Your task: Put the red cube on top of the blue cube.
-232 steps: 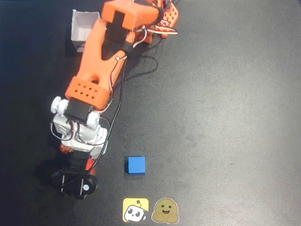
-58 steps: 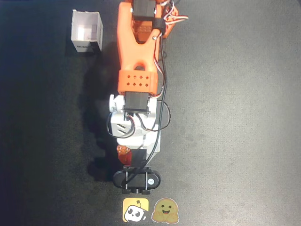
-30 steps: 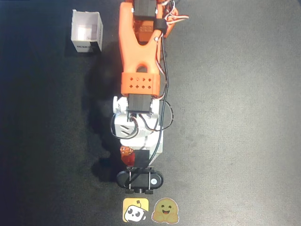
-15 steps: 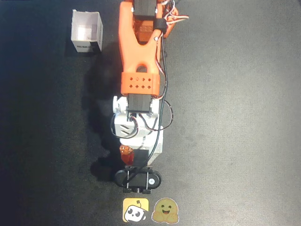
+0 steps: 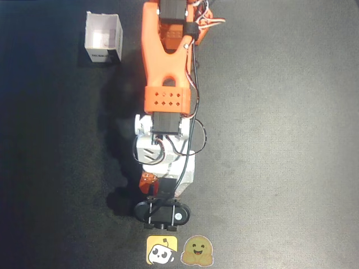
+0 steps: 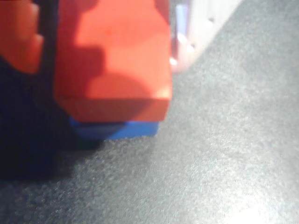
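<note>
Orange arm segments (image 5: 165,61) run from the top edge of the overhead view straight down the middle, so the arm is stretched far forward and bent down over the dark tabletop (image 5: 280,140). Below the orange part come the white wrist housing (image 5: 168,159) and a black camera mount (image 5: 162,213) at the lowest end. The pincer (image 5: 150,180) is mostly hidden under the wrist in this view; only a small orange piece shows at its left side.

In the wrist view the red cube (image 6: 112,60) fills the upper left part, very close to the lens and blurred. A thin strip of the blue cube (image 6: 128,129) shows directly below its lower edge, so the red cube is over the blue one, touching it or almost touching; the blur does not allow to tell which. An orange finger (image 6: 18,37) stands just beside the red cube on the left, and a pale finger (image 6: 201,32) is at the right. The pincer is no longer clamped on the red cube but already apart.

A white box (image 5: 104,38) stands well apart at the upper left of the overhead view, and two stickers (image 5: 179,250) lie at the bottom edge.
</note>
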